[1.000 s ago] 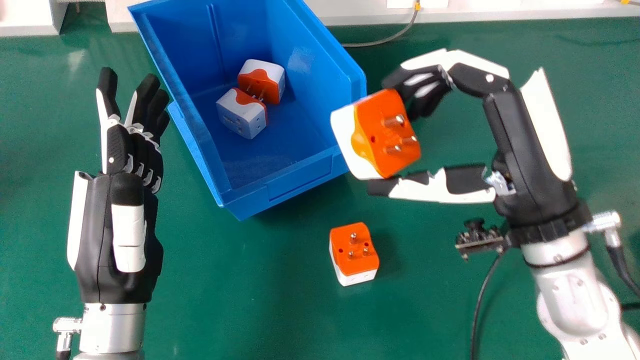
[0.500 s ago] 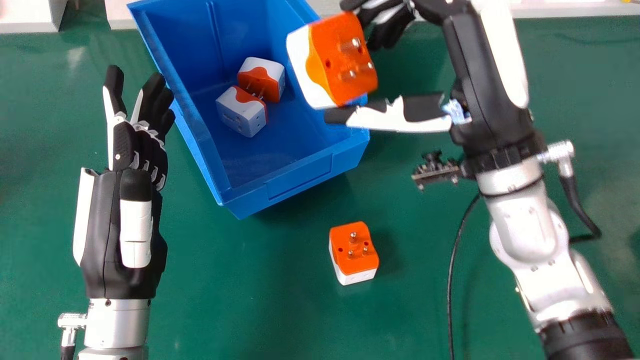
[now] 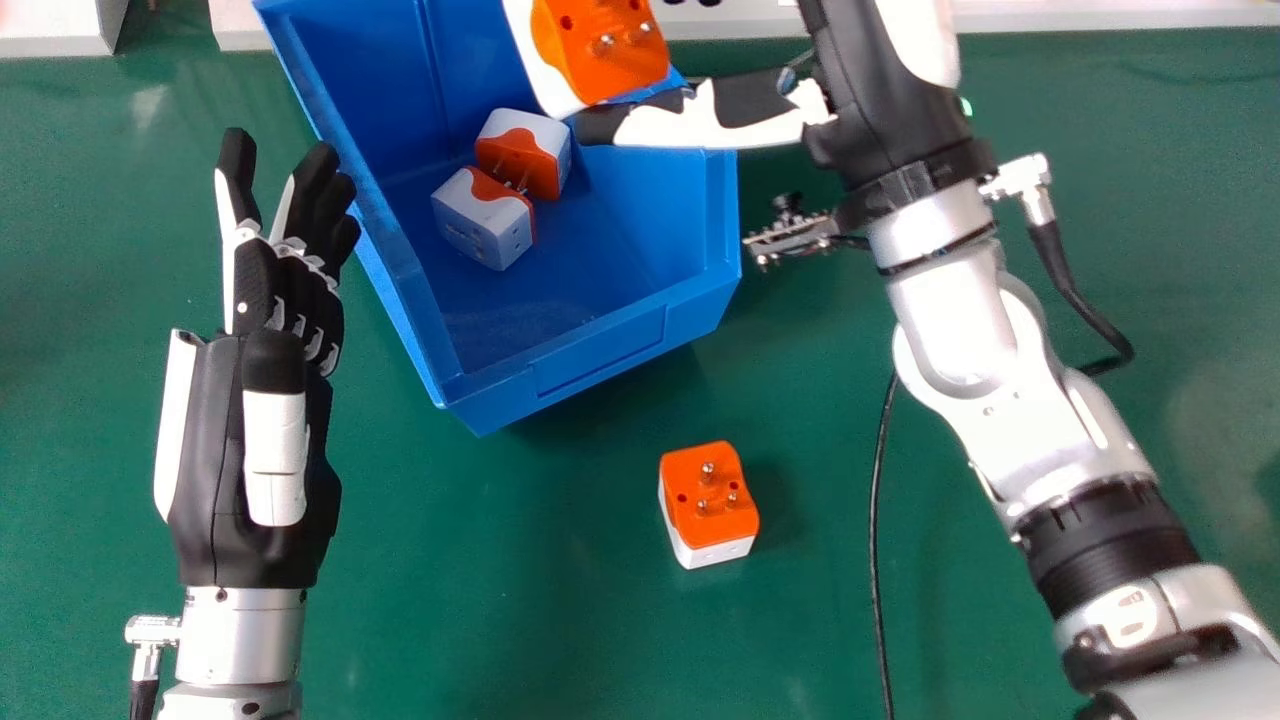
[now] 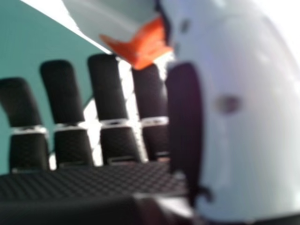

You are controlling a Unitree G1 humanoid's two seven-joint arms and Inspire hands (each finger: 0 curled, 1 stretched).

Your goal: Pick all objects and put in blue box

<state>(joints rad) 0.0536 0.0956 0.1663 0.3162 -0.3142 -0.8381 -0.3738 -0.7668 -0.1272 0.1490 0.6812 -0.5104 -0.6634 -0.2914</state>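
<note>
Two boxy, smooth plug adapters (image 3: 480,222) with rounded edges lie together on the stiff blue box (image 3: 590,360)'s floor, bare plastic spreading toward its near wall. Over the box's right side, the right hand (image 3: 745,102) pinches the held adapter (image 3: 600,50) between thumb and fingers. The loose adapter (image 3: 708,505) sits metal pins up, green tabletop (image 3: 560,600) around it. The left hand (image 3: 225,430), left of the box, has straight fingers.

A green tabletop (image 3: 500,560) spreads beneath my left fingers (image 3: 306,200). On it a blue box (image 3: 600,355) stands just right of those fingers, under my right thumb; a white-and-orange plug adapter (image 3: 708,510) sits pins up, nearer me than that thumb.
</note>
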